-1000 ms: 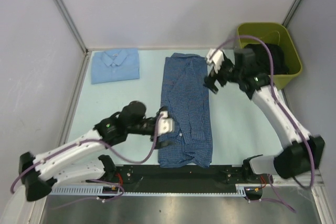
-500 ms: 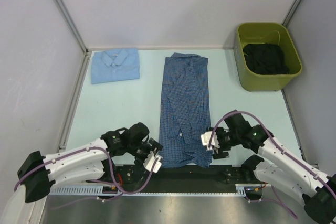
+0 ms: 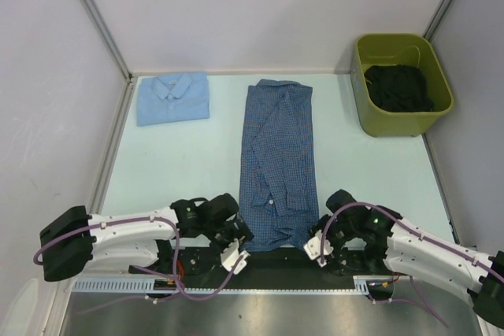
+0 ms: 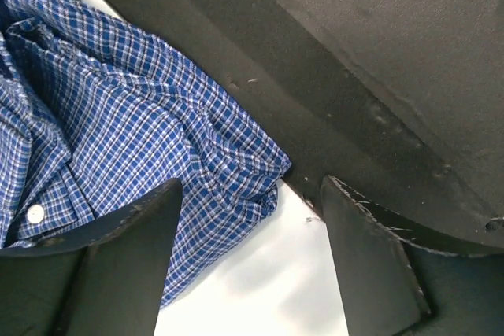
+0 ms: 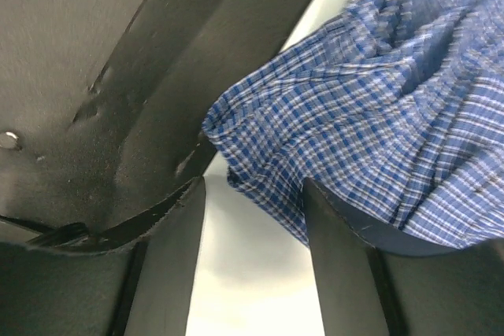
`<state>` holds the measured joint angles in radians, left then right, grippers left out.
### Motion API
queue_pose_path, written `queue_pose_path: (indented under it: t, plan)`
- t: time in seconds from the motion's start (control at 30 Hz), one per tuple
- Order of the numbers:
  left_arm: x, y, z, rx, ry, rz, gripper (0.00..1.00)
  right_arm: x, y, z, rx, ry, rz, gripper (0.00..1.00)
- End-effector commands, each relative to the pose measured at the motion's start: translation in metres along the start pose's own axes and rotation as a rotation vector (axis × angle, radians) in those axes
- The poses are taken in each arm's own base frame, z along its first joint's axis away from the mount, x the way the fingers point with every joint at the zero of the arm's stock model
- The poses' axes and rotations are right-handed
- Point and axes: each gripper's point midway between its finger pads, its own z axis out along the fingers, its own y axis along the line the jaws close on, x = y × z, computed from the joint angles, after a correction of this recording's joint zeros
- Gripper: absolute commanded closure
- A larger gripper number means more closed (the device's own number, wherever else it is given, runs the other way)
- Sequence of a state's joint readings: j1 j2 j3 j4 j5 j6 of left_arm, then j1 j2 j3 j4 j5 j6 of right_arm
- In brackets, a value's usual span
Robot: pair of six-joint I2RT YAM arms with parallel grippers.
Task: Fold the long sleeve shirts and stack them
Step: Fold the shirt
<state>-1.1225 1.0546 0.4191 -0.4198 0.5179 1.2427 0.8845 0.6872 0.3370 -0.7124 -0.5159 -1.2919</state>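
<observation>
- Since 1 second ago both arms have pulled back to the near edge. The left hand (image 3: 236, 253) and right hand (image 3: 317, 247) now sit at the 2 near corners of the checked shirt (image 3: 277, 155).
- Left hand: fingers apart, shirt corner between them, not clamped.
- Right hand: fingers apart around the hem corner.
- The checked shirt lies lengthwise in the middle of the surface (image 3: 197, 163).
- The pale blue shirt (image 3: 173, 97) lies folded at the far left.
</observation>
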Motion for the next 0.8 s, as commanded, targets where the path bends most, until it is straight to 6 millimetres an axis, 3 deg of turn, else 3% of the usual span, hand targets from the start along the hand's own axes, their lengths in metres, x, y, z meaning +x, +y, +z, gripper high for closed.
queue_pose_path:
  t: [0.0, 0.03, 0.17, 0.2, 0.3, 0.37, 0.43, 0.5, 0.53, 0.57, 0.6, 0.67, 0.77]
  plan:
    - [0.004, 0.005, 0.006, 0.002, 0.035, 0.068, 0.28, 0.004, -0.01, 0.009, 0.043, 0.011, -0.128, 0.46]
    - [0.003, 0.007, 0.008, -0.002, 0.037, 0.073, 0.31, 0.005, -0.009, 0.011, 0.031, 0.015, -0.126, 0.49]
    - [0.005, 0.012, 0.011, -0.013, 0.06, 0.037, 0.64, 0.012, -0.004, 0.016, 0.008, 0.056, -0.125, 0.7]
    - [0.004, 0.009, 0.01, -0.005, 0.055, 0.032, 0.67, 0.014, -0.004, 0.016, 0.011, 0.062, -0.122, 0.82]
    - [0.001, -0.006, 0.003, 0.029, 0.038, 0.025, 0.83, 0.013, -0.005, 0.011, 0.027, 0.07, -0.11, 1.0]
    - [0.002, -0.015, 0.001, 0.036, 0.039, 0.015, 0.91, 0.01, -0.004, 0.006, 0.043, 0.061, -0.119, 1.0]
    - [0.002, -0.018, -0.001, 0.019, 0.032, 0.009, 0.91, 0.007, -0.002, 0.003, 0.048, 0.051, -0.118, 1.0]
    - [-0.002, -0.012, -0.003, -0.02, 0.018, 0.0, 0.78, 0.004, -0.003, 0.0, 0.069, 0.04, -0.126, 1.0]
    - [-0.001, -0.01, -0.004, -0.033, 0.024, -0.001, 0.68, 0.004, -0.004, 0.001, 0.075, 0.037, -0.128, 1.0]
    - [0.0, -0.009, -0.004, -0.046, 0.029, 0.0, 0.5, 0.003, -0.006, 0.0, 0.086, 0.034, -0.13, 1.0]
    - [0.0, -0.003, -0.005, -0.072, 0.032, 0.015, 0.43, 0.002, -0.008, 0.001, 0.09, 0.032, -0.126, 1.0]
    - [0.007, 0.003, -0.007, -0.117, 0.064, 0.026, 0.31, -0.001, -0.016, 0.0, 0.117, 0.025, -0.115, 1.0]
    - [0.012, 0.002, -0.006, -0.116, 0.082, 0.067, 0.24, -0.004, -0.021, 0.002, 0.117, 0.019, -0.099, 1.0]
